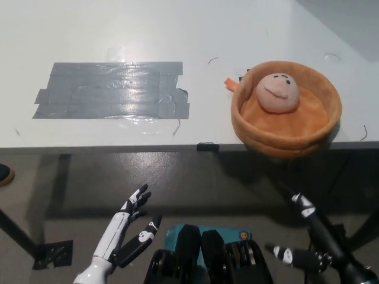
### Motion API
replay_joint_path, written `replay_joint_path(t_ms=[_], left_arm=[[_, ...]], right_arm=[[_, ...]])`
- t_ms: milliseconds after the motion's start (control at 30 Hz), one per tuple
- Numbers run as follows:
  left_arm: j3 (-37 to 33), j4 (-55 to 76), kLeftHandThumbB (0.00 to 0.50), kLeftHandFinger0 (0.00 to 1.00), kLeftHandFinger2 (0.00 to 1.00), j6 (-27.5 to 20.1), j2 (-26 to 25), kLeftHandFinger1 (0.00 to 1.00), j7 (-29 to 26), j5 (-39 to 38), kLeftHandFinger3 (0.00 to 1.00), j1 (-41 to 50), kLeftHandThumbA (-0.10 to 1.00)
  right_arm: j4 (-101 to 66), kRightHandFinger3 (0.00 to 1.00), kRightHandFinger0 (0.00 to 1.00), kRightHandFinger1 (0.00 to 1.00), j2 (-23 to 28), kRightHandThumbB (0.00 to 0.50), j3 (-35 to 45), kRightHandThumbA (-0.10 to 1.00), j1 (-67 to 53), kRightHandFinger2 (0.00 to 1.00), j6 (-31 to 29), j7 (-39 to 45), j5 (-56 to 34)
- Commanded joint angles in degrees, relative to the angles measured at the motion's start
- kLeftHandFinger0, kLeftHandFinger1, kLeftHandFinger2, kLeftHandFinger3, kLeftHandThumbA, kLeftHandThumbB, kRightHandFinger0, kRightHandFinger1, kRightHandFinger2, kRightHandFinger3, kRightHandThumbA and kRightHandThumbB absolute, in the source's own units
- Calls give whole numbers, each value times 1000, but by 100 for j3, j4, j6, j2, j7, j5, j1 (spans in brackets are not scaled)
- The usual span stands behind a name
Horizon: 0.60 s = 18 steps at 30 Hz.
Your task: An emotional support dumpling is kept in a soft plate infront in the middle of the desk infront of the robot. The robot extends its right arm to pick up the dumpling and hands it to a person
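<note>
Black and low, your right hand (311,236) sits below the desk (207,35) edge, under the soft plate (278,133), fingers spread and holding nothing; its wrist is cut off by the picture's corner. Your white left hand (127,231) rests well to the plate's left, also below the desk edge, fingers apart and empty. The pink dumpling (276,92) lies inside the orange plate, its whole round outline in plain sight. An orange tag (230,84) sticks out at the plate's left rim; no writing can be read. Farther left of the plate, grey tape (112,90) strips cover the desk.
</note>
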State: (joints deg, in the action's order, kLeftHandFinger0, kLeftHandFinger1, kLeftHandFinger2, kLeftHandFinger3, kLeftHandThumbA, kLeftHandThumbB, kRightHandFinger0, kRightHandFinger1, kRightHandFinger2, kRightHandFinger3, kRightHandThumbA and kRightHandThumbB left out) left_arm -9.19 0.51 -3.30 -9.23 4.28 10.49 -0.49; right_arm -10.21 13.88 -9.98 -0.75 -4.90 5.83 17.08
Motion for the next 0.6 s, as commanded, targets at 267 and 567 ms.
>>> replay_joint_path(t_ms=[267,567], left_arm=[[-3,205,49,919,982,-190,-49,982,73,63,1000,-216,679],[18,186,45,922,983,-221,-64,972,86,53,1000,-297,697]], right_arm=[[-2193,1000,1000,1000,1146,328,825,914,2496,1000,2331,1195,-70],[826,1000,1000,1000,1447,386,-258,1000,4731,1000,2526,1913,457]])
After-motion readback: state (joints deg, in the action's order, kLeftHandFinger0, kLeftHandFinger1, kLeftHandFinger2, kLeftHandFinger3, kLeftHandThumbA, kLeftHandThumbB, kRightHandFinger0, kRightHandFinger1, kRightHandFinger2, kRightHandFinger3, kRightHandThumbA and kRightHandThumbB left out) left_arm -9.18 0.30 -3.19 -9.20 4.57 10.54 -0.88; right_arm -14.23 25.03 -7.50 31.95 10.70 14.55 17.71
